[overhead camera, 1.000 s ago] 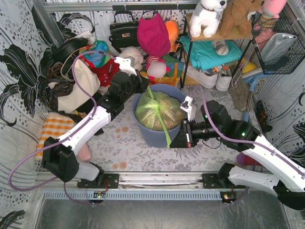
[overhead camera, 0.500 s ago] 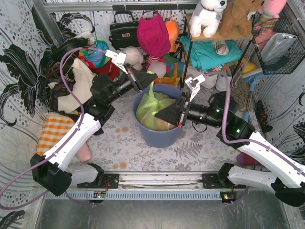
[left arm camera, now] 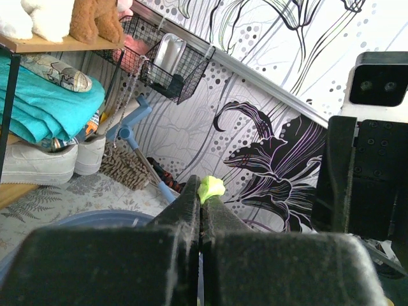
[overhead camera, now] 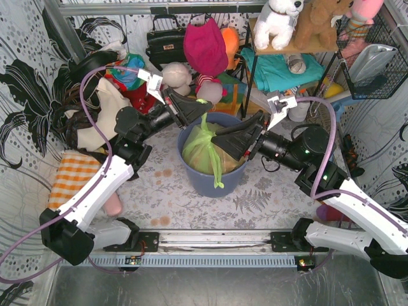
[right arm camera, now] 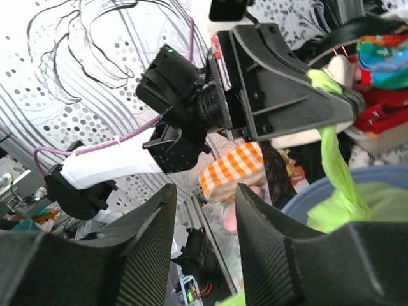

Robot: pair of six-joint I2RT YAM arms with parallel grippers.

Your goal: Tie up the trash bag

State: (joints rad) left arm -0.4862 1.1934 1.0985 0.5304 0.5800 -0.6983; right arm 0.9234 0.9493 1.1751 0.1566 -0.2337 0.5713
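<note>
Lime-green plastic, the trash bag [overhead camera: 205, 150] is sitting in the blue bin [overhead camera: 194, 182] mid-scene. The left gripper [overhead camera: 205, 104] is pinching one handle strip [overhead camera: 203, 120] above the far rim; the right gripper [overhead camera: 222, 141] is gaping empty. The other strip [overhead camera: 217, 171] is dangling loose, so tying looks unfinished.

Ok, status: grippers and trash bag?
Left gripper shut on trash bag strip, raised. Right gripper open, empty. Bag sits in bin, other strip hanging loose. Nothing blocking.
</note>
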